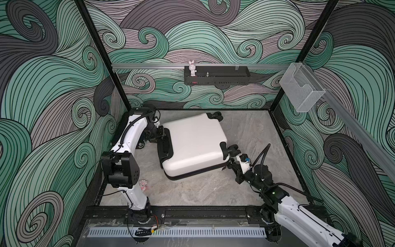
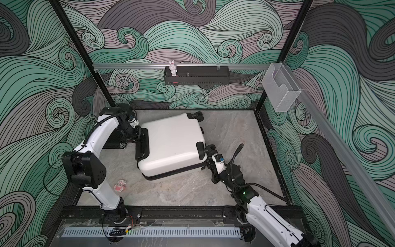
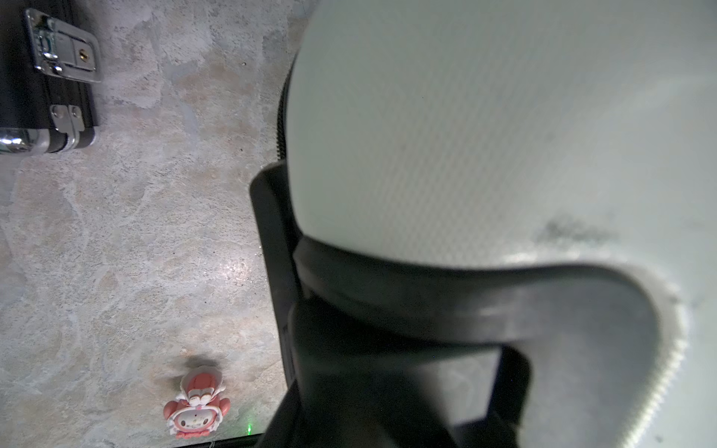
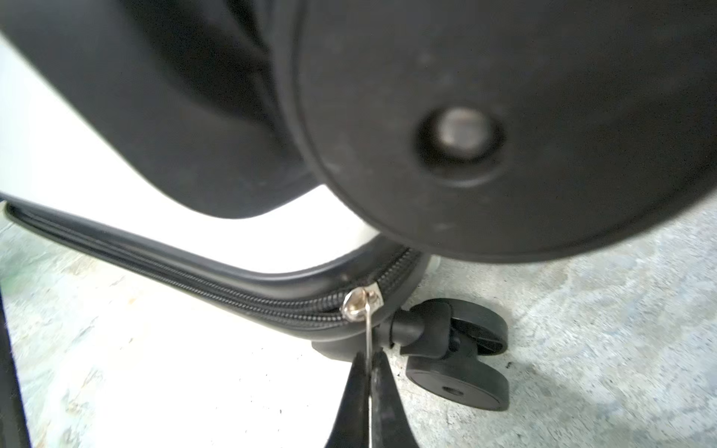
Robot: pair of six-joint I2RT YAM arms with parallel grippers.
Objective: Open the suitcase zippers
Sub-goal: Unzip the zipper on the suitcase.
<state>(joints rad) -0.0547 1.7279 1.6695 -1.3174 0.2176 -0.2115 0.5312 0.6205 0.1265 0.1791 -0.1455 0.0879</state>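
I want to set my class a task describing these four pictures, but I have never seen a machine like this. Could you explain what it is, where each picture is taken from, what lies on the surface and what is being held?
It is a robot: a left arm and a right arm, each ending in a pinching tool. Two pictures look down from above on the whole scene; the other two come from cameras on the arms' wrists. On the grey stone-patterned table lies a small white hard-shell suitcase, flat. A small pink toy figure and a black briefcase with metal latches lie nearby. The right tool is shut on the small metal zipper pull of the black zipper band. The left tool is at the case's black handle end; whether it grips is unclear.
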